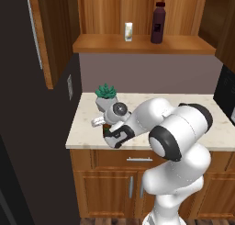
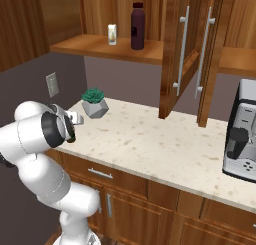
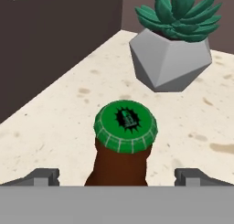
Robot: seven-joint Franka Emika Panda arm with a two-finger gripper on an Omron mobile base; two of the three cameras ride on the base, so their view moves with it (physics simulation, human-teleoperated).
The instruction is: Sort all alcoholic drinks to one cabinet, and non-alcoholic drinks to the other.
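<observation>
Beer bottle [image 3: 124, 147] is right up close here, green cap dead centre between the two fingertips [image 3: 42, 176] — the pincer [image 3: 118, 177] is spread wide, nothing clamped yet. The bottle stands on the tabletop [image 3: 59, 122] just in front of the grey potted succulent [image 3: 176, 47], near the tabletop's left end. Up on the open cabinet shelf [image 1: 142, 45] above the succulent, the white carton [image 1: 129, 31] and purple bottle [image 1: 158, 23] stand near each other. So I'd say it's the grab-the-beer step — next move needs the fingers lowered around the neck, then squeezed shut.
</observation>
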